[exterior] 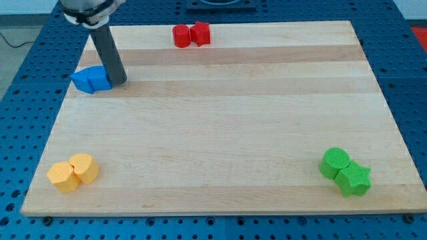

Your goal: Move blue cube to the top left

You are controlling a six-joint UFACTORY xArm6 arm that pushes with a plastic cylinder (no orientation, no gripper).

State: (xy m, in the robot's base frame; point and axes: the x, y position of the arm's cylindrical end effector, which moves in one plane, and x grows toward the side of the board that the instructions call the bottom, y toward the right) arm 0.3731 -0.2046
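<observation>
Two blue blocks sit together at the board's left edge, in the upper left of the view. The blue cube [100, 78] is the right one, and a second blue block [83, 79] of unclear shape touches its left side. My tip [119, 82] rests on the board right against the cube's right side. The dark rod rises from there toward the view's top left.
Two red blocks [191, 35] touch each other at the top edge, left of centre. Two yellow blocks [73, 172] sit at the bottom left. A green cylinder [334, 161] and a green star [353, 179] sit at the bottom right. The wooden board [220, 127] lies on a blue perforated table.
</observation>
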